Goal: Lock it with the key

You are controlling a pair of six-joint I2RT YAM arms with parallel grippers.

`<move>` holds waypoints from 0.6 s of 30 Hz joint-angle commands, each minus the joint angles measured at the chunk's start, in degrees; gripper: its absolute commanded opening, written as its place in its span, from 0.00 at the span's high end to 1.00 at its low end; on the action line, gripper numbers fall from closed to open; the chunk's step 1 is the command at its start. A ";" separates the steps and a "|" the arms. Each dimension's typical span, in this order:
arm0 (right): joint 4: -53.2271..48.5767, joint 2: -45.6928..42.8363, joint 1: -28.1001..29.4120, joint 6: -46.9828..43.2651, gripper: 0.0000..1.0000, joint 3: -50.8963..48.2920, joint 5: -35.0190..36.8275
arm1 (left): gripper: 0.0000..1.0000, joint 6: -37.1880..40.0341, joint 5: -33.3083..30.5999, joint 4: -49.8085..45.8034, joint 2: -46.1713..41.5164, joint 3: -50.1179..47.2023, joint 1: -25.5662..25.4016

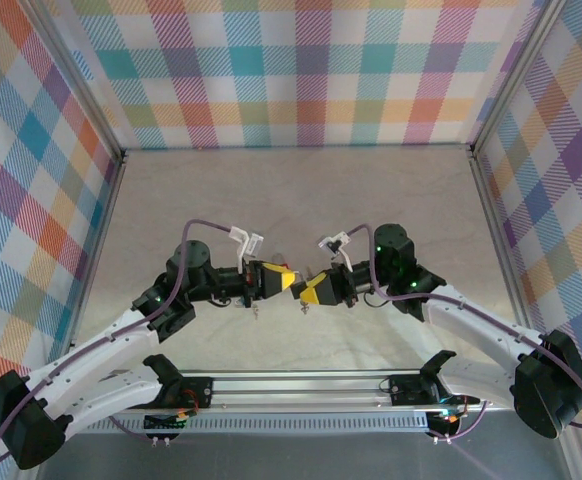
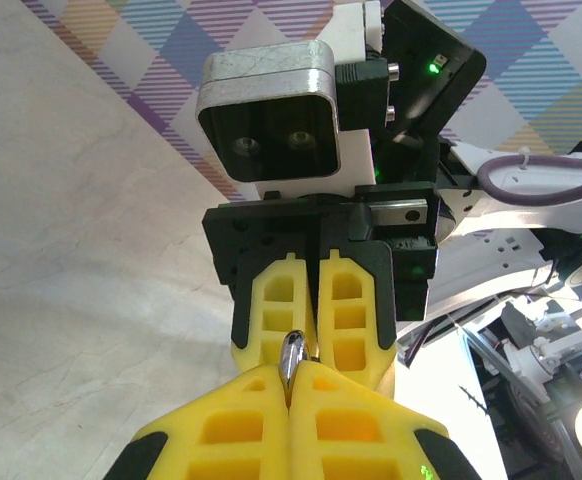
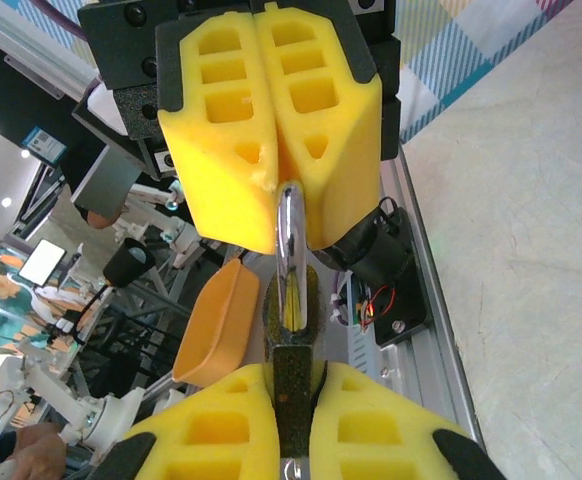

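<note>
A: What backs the scene?
B: Pastel plaid walls [image 1: 301,70] on three sides, aluminium posts [image 1: 74,75] at the corners.
A: And below?
B: A pale mottled tabletop [image 1: 301,190], evenly lit, metal rail [image 1: 301,384] along its near edge.

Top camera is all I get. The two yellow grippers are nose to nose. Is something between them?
Observer: Yes. On the right wrist camera, the right gripper clamps a dark lock.
Operator: What's the other one holding?
Observer: The left gripper pinches the lock's shiny metal loop.
Operator: Squeezed tight?
Observer: On the left wrist camera, its fingers press together, the loop's rounded end poking out.
</note>
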 commanded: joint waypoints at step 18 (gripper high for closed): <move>6.28 1.03 -5.60 2.27 1.00 10.26 1.34 | 1.00 0.89 8.42 -0.72 3.19 -3.25 -7.92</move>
